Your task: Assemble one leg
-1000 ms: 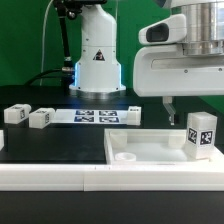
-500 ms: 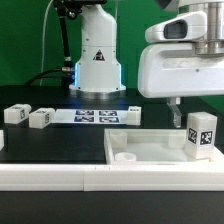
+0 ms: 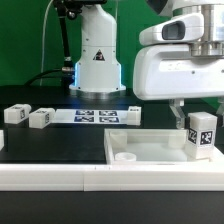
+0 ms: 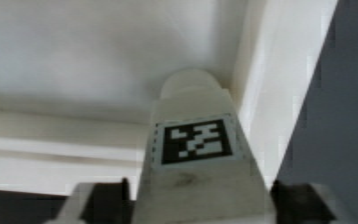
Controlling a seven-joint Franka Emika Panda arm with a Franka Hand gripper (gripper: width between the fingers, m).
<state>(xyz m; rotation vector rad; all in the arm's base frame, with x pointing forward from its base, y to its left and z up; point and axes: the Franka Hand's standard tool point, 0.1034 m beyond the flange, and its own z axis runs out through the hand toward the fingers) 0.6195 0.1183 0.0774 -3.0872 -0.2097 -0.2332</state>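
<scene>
The leg point(image 3: 201, 135) stands upright on the right end of the large flat white board point(image 3: 150, 148), its tag facing the camera. My gripper point(image 3: 198, 116) hangs over it; one finger point(image 3: 180, 108) shows against the leg's left side, the other shows partly at the picture's right edge. In the wrist view the leg point(image 4: 197, 150) fills the space between my fingers point(image 4: 105, 203), which are closing in on its two sides. My gripper point(image 4: 201, 208) is closing on the leg. The white board point(image 4: 87, 100) lies beneath.
Two more white legs point(image 3: 15, 115) point(image 3: 41, 119) lie at the exterior view's left. The marker board point(image 3: 95, 116) lies before the robot base point(image 3: 97, 60), with another small white part point(image 3: 129, 115) at its right end. A round socket point(image 3: 125, 157) sits at the board's left corner.
The left finger has moved toward the exterior view's right, up to the leg's side. The leg has stayed in place on the board.
</scene>
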